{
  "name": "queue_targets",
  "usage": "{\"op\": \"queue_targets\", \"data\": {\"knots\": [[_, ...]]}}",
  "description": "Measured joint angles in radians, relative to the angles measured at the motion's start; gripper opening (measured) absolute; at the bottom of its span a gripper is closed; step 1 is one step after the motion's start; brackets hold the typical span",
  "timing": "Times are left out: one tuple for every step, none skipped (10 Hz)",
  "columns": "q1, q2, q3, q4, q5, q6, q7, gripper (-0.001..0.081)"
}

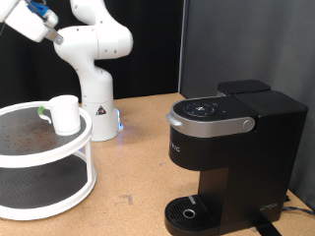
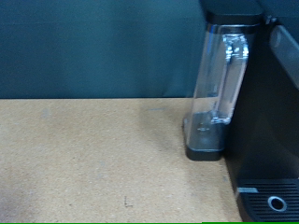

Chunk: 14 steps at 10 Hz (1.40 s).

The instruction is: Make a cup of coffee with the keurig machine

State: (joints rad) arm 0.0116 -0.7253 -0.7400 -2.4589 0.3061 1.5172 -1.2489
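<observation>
The cup (image 1: 65, 113), a small white mug, stands upright on the top tier of a round white shelf (image 1: 79, 146) at the exterior view's left. The keurig machine (image 1: 231, 147) stands at the exterior view's right with its silver-grey lid down and nothing on its round drip base (image 1: 187, 211). The wrist view looks across the table at the keurig machine (image 2: 276, 112), its clear water tank (image 2: 220, 84) and a corner of the drip base (image 2: 271, 201). The white arm (image 1: 94, 44) reaches up out of the exterior view's top left corner. Its gripper shows in that corner.
A bit of green shows at the handle of the cup on the shelf's top tier. The arm's base (image 1: 98, 118) stands behind the shelf. Brown tabletop (image 1: 138, 167) lies between shelf and machine. A dark curtain hangs behind.
</observation>
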Motion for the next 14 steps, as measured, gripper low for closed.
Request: {"op": "queue_targets", "data": {"knots": [[-0.016, -0.010, -0.025, 0.009, -0.003, -0.005, 0.000, 0.0003], [-0.031, -0.013, -0.046, 0.022, -0.015, -0.007, 0.000, 0.0003], [-0.042, -0.013, -0.060, 0.032, -0.038, -0.004, 0.000, 0.0003], [-0.048, -0.010, -0.072, 0.038, -0.061, 0.005, 0.000, 0.0003], [-0.049, -0.005, -0.085, 0.042, -0.071, 0.014, -0.004, 0.0003], [-0.045, 0.000, -0.101, 0.045, -0.071, 0.015, -0.021, 0.0003], [-0.039, 0.008, -0.116, 0.048, -0.072, 0.017, -0.037, 0.0003], [-0.035, 0.020, -0.125, 0.048, -0.079, 0.032, -0.052, 0.0003], [-0.031, 0.037, -0.129, 0.044, -0.099, 0.055, -0.074, 0.0003], [-0.026, 0.059, -0.135, 0.036, -0.119, 0.086, -0.098, 0.0003], [-0.022, 0.082, -0.144, 0.024, -0.126, 0.121, -0.118, 0.0003], [-0.019, 0.102, -0.153, 0.009, -0.127, 0.168, -0.141, 0.0003], [-0.013, 0.118, -0.165, -0.007, -0.123, 0.214, -0.163, 0.0003], [-0.003, 0.132, -0.181, -0.020, -0.113, 0.240, -0.178, 0.0003]]}}
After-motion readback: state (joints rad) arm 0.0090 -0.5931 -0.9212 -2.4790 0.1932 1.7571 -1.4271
